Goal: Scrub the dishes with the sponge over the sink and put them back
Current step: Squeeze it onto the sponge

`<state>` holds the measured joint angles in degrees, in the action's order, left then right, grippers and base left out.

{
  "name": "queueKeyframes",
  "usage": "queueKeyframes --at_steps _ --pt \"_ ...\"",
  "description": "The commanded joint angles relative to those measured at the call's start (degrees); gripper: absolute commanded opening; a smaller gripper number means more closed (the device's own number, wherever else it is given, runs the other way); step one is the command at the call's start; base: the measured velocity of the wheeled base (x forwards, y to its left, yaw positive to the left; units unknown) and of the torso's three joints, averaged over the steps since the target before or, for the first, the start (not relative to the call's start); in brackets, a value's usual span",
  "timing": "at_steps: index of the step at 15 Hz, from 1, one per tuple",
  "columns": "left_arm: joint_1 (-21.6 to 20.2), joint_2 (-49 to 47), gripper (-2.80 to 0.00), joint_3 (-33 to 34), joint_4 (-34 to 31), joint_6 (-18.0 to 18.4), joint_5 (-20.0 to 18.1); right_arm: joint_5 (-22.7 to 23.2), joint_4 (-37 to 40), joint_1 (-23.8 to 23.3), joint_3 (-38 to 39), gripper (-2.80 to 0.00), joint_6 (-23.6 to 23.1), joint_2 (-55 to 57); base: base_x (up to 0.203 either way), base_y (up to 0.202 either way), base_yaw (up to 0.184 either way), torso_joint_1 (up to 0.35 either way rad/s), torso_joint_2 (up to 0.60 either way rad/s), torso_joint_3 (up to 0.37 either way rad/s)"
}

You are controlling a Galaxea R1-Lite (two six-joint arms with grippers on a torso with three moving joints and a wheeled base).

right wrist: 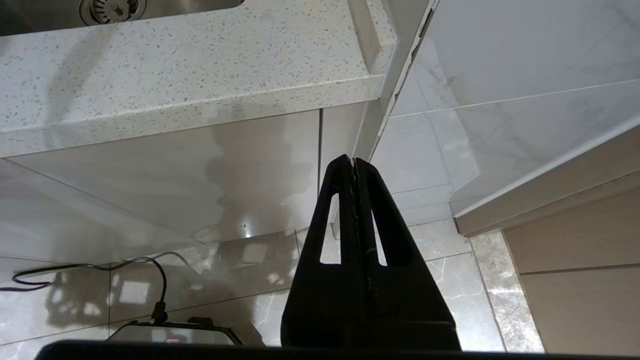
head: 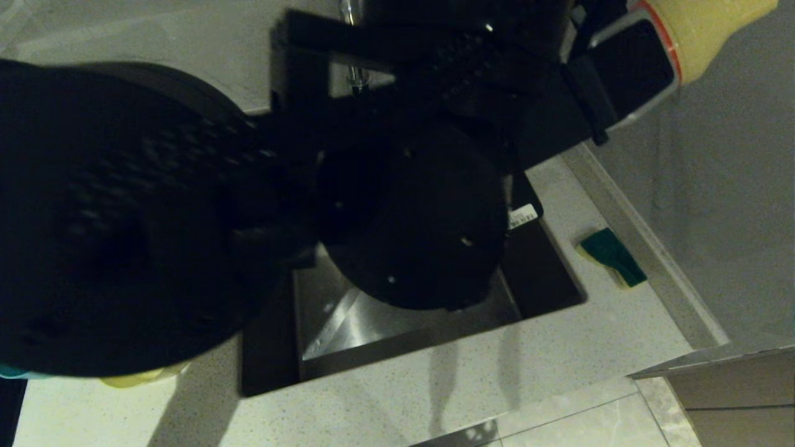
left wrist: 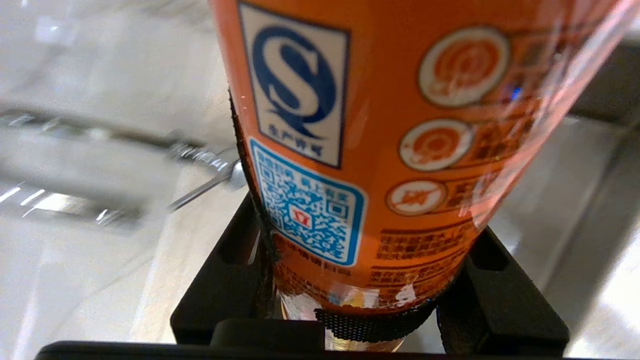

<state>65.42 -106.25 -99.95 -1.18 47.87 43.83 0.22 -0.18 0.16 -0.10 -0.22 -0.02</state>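
The sponge [head: 612, 256], green over yellow, lies on the bench [head: 435, 391] near its right edge, just beside the steel sink [head: 385, 329]. Above the sink's far side the left tool [left wrist: 350, 320] pinches an orange-labelled bottle [left wrist: 380, 150]. The right tool [right wrist: 354, 161], pressed together, hangs out past and higher than the bench's front edge.

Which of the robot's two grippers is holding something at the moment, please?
The left gripper: it grips an orange-labelled plastic bottle, whereas the right gripper is shut on nothing, held out in front of and higher than the speckled white countertop.
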Motion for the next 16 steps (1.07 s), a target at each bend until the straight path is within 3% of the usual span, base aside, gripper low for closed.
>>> queueKeyframes --at_steps 1,4,8,12,16 --pt "1.6 -5.3 -2.80 0.9 4.0 0.2 0.7 0.0 0.0 0.0 0.0 -2.80 0.0 0.0 0.000 0.000 0.000 0.000 0.00 0.000" --pt "1.8 -9.7 -2.80 -1.3 6.2 0.1 1.4 0.0 0.0 0.0 0.0 -2.80 0.0 0.0 0.000 0.000 0.000 0.000 0.00 0.000" --pt "1.7 -16.1 -2.80 -7.4 6.4 0.3 6.3 0.0 0.0 0.0 0.0 -2.80 0.0 0.0 0.000 0.000 0.000 0.000 0.00 0.000" --pt "1.5 -20.6 -2.80 -8.1 8.8 0.4 10.2 0.0 0.0 0.0 0.0 -2.80 0.0 0.0 0.000 0.000 0.000 0.000 0.00 0.000" --pt "1.7 -23.0 -2.80 -8.1 11.8 4.6 10.6 0.0 0.0 0.0 0.0 -2.80 0.0 0.0 0.000 0.000 0.000 0.000 0.00 0.000"
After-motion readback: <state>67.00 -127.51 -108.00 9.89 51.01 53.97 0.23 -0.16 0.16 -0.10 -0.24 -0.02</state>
